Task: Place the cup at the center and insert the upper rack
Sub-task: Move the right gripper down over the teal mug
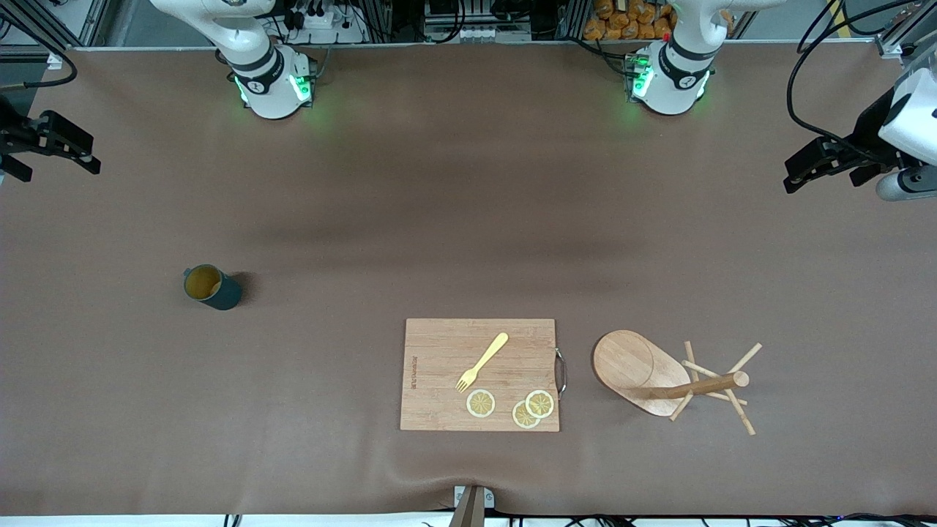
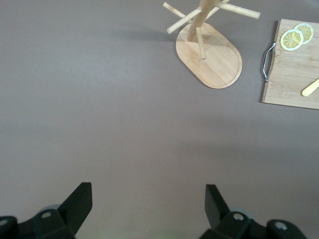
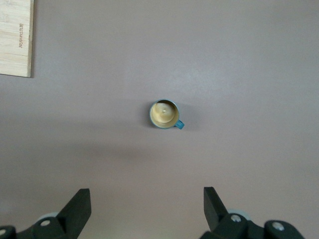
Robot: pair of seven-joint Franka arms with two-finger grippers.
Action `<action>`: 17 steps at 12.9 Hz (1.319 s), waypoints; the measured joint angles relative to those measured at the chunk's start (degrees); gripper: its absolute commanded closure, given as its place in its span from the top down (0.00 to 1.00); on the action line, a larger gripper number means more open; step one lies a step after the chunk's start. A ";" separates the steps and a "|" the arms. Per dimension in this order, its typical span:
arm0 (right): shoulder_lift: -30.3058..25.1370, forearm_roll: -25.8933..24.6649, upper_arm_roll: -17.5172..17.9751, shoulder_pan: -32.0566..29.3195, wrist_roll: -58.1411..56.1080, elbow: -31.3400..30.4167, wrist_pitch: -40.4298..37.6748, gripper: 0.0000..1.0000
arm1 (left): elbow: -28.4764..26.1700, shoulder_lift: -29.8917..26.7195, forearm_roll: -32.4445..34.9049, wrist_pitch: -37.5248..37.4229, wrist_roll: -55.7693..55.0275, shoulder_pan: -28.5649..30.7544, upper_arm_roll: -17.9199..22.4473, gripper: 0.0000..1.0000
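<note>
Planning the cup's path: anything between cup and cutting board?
Nothing; front view shows only bare brown table between the cup and cutting board.

A robotics lab; aluminium framing (image 1: 44,22), cables (image 1: 812,88), covered table (image 1: 439,183).

Even, fairly bright light falls from overhead on the brown table (image 1: 468,219), with no glare. Shadows are soft: a small dark one beside the cup (image 1: 211,287) toward the left arm's end, faint broad bands across the table's middle, and a dim smudge beside the upper rack (image 2: 209,55) in the left wrist view. Green lamps glow at both arm bases. All three views are sharp; the wrist views darken slightly toward their corners
</note>
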 measured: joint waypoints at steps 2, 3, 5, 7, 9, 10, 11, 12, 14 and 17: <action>0.00 0.00 -0.02 0.00 0.03 -0.07 -0.16 1.00 | 0.14 0.00 0.00 0.00 0.00 -0.11 -0.03 1.00; 0.00 0.00 -0.06 0.00 0.04 -0.17 -0.24 1.00 | 0.22 0.00 0.00 0.00 0.00 -0.13 -0.11 1.00; 0.00 0.00 -0.11 0.00 0.04 -0.41 -0.41 1.00 | 0.72 0.00 0.00 -0.04 0.00 -0.26 -0.36 1.00; 0.00 0.00 -0.12 0.00 0.05 -0.54 -0.41 1.00 | 1.42 0.06 0.00 -0.37 0.00 -0.46 -0.37 1.00; 0.00 0.00 -0.18 0.00 0.46 -0.62 -0.41 1.00 | 1.46 0.37 0.00 -0.46 0.00 -0.56 -0.43 1.00; 0.01 0.01 -0.20 0.00 1.17 -0.68 -0.44 1.00 | 1.47 0.53 0.00 -0.46 0.00 -0.57 -0.45 1.00; 0.08 0.02 -0.20 0.00 2.93 -0.81 -0.51 1.00 | 1.50 0.62 0.00 -0.46 0.00 -0.57 -0.45 1.00; 0.33 0.05 -0.19 0.00 6.36 -1.03 -0.55 1.00 | 1.59 0.66 0.00 -0.46 0.00 -0.57 -0.45 1.00; 2.05 0.22 -0.09 0.30 14.21 -1.87 0.27 1.00 | 1.69 0.68 0.00 -0.60 0.00 -0.57 -0.44 1.00; 8.67 0.39 0.02 2.45 25.97 -2.75 5.18 1.00 | 1.69 1.10 0.00 -0.73 -0.08 -0.57 -0.42 1.00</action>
